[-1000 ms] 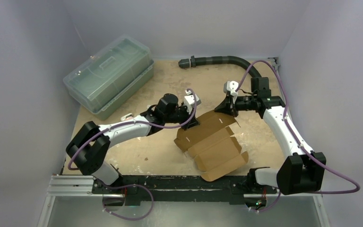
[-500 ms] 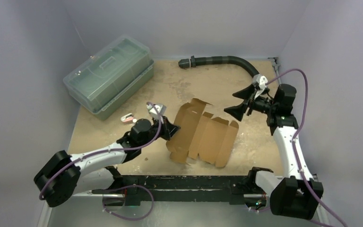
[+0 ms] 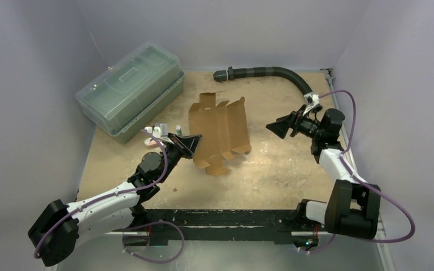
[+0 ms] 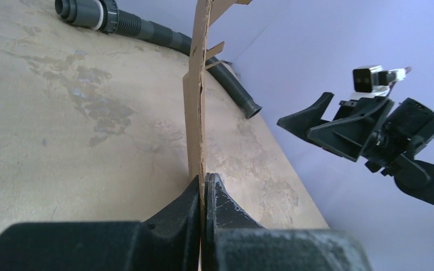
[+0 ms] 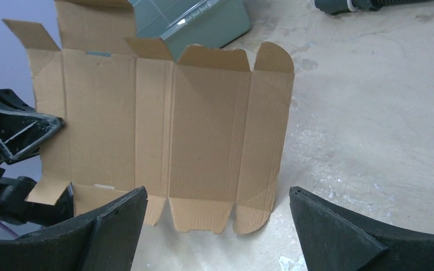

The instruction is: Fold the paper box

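Observation:
The paper box (image 3: 219, 131) is a flat brown die-cut sheet with flaps and tabs, held up in the air near the table's middle. My left gripper (image 3: 191, 144) is shut on its left edge. In the left wrist view the sheet (image 4: 195, 101) runs edge-on straight up from the closed left gripper (image 4: 204, 179). My right gripper (image 3: 277, 129) hangs open to the right of the sheet, well apart from it. The right wrist view faces the sheet's broad side (image 5: 192, 124) between the spread right gripper (image 5: 217, 195), with the left gripper (image 5: 34, 127) at the sheet's left edge.
A large clear greenish lidded bin (image 3: 131, 90) stands at the back left. A black ribbed hose (image 3: 265, 72) lies along the back edge. A small white and pink object (image 3: 153, 137) lies by the left gripper. Lilac walls enclose three sides.
The right gripper has let go of the sheet, opened and drawn back to the right. The left gripper has shut on the sheet and swung it upright toward the back left.

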Motion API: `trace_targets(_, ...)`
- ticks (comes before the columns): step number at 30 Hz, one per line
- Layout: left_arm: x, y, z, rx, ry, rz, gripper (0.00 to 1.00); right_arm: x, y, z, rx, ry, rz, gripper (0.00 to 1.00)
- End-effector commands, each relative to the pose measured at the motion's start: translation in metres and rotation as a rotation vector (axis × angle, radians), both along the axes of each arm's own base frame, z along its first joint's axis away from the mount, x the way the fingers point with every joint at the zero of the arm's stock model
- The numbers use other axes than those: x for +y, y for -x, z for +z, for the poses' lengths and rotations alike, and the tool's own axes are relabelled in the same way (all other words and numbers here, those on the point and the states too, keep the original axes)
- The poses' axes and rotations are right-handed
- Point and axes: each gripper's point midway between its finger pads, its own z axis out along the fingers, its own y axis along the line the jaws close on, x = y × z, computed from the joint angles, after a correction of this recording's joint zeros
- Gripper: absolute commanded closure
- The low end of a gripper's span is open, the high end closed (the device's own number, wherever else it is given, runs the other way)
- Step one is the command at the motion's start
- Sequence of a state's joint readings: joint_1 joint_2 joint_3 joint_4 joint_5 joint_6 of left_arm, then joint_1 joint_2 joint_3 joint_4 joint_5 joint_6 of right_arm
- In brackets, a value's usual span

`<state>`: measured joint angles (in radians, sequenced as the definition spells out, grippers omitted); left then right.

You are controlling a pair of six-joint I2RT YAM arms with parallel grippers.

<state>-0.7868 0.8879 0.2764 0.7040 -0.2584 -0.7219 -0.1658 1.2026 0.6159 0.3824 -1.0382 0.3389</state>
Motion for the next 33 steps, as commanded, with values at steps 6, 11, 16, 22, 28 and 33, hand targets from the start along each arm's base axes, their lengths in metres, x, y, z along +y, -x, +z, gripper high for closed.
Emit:
trace_targets(6,-0.008,0.020,0.052,-0.233,-0.004,-0.105,1.00,0.010,0.005,-0.004,-0.073,-0.047,0.123,0.01)
trace_targets(11,-0.013,0.038,0.077,-0.357,-0.069,-0.190,1.00,0.017,0.020,0.003,-0.121,-0.035,0.250,0.01)
trace_targets(16,-0.024,0.053,0.099,-0.439,-0.091,-0.288,1.00,0.021,0.029,0.018,-0.166,-0.042,0.294,0.01)
trace_targets(22,-0.032,0.064,0.122,-0.487,-0.089,-0.357,1.00,0.023,0.044,0.051,-0.287,0.013,0.354,0.01)
trace_targets(28,-0.034,0.073,0.138,-0.514,-0.083,-0.397,1.00,0.014,0.038,0.055,-0.303,0.099,0.303,0.01)
trace_targets(33,-0.034,0.077,0.148,-0.522,-0.087,-0.418,1.00,0.005,0.037,0.060,-0.334,0.134,0.275,0.01)
